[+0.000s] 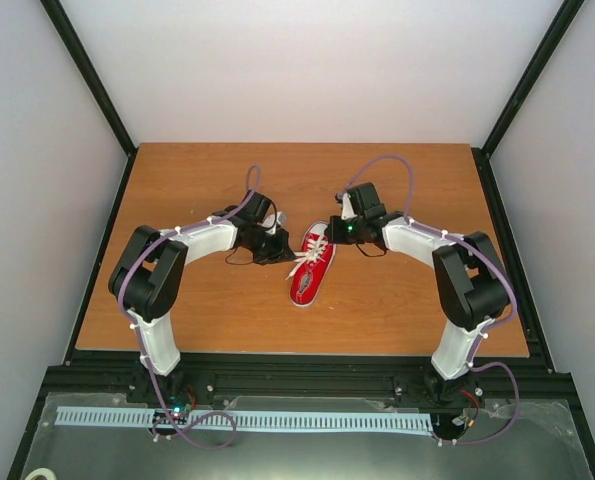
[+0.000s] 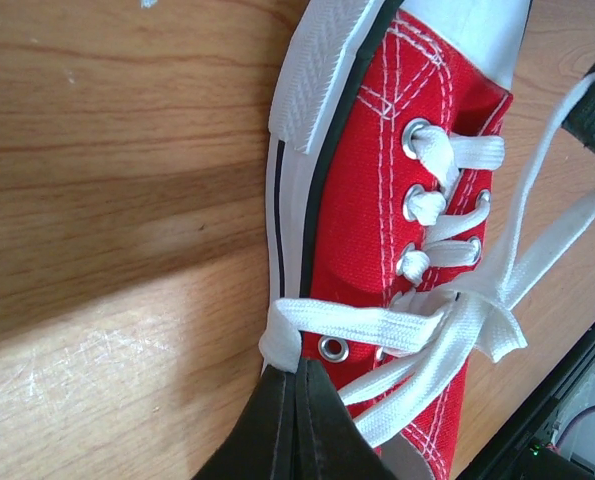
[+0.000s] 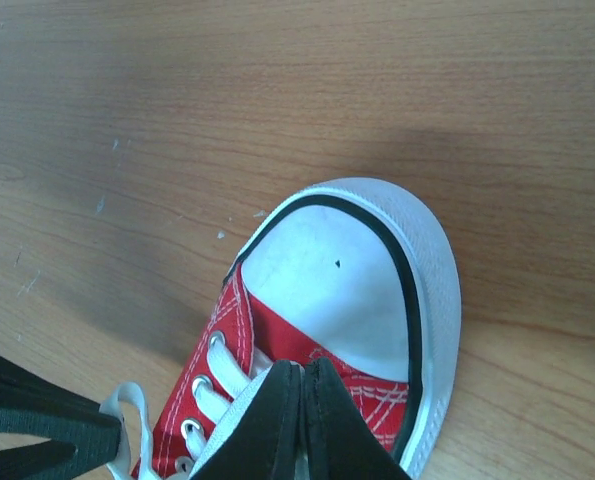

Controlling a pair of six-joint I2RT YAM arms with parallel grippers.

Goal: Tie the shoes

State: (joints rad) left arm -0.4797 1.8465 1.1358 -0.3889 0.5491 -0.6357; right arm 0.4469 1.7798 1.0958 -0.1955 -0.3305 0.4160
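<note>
A small red sneaker (image 1: 312,268) with white laces and a white toe cap lies mid-table, toe pointing away from the arms. My left gripper (image 1: 275,244) is at the shoe's left side. In the left wrist view it (image 2: 299,368) is shut on a fold of white lace (image 2: 280,343) pulled sideways over the sole edge by the top eyelets. My right gripper (image 1: 343,232) is over the toe end. In the right wrist view it (image 3: 303,368) is shut above the red canvas (image 3: 277,335), with a white lace strand (image 3: 229,415) running in under its fingers.
The wooden table (image 1: 207,300) has black frame rails along its sides and front. Two lace strands (image 2: 537,215) stretch from the knot area toward the right gripper. The left gripper's dark fingers (image 3: 37,420) show at the lower left of the right wrist view.
</note>
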